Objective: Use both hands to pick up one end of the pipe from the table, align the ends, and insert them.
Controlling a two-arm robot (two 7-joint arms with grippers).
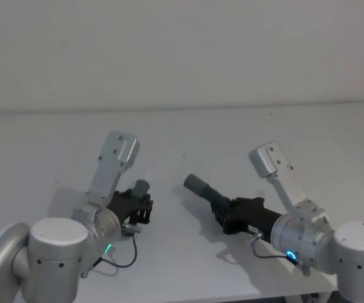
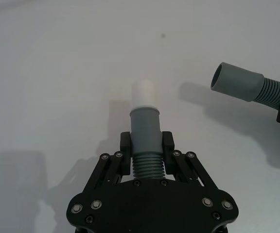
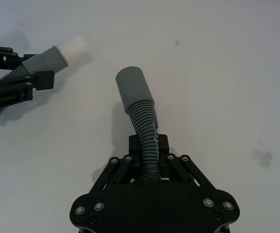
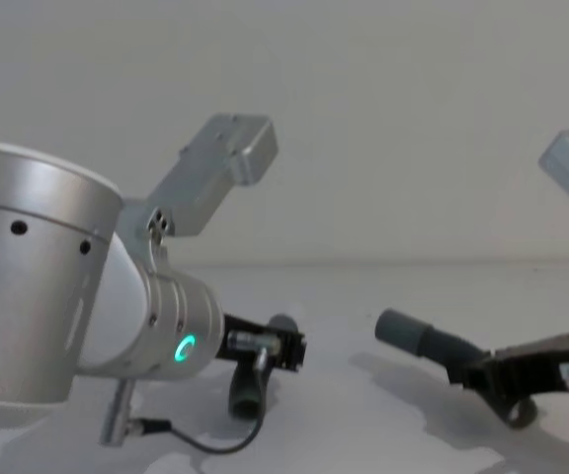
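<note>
**A:** So why is each half gripped behind its cuff?

**B:** It leaves the mating ends free. The left gripper [image 2: 146, 143] is clamped on the plug piece [image 2: 145, 127] where the ribs meet the smooth cuff, so the white plug tip [image 2: 143, 92] sticks out ahead of the fingers. The right gripper [image 3: 148, 145] is closed on the ribbed middle of the socket piece [image 3: 145, 124]. The socket cuff [image 3: 132, 85] stands well out past it on the bend.

**A:** Are they off the table?

**B:** It looks so. Both throw offset shadows on the table [image 1: 49, 136], so I judge them lifted.

**A:** And the arms?

**B:** The left one reaches in from the lower left and the right one from the lower right, both low and angled toward the middle. The ends are near each other but apart, and not on one line. Each points more forward than at the other. I'd say aligning comes next, by turning the wrists inward.
</note>
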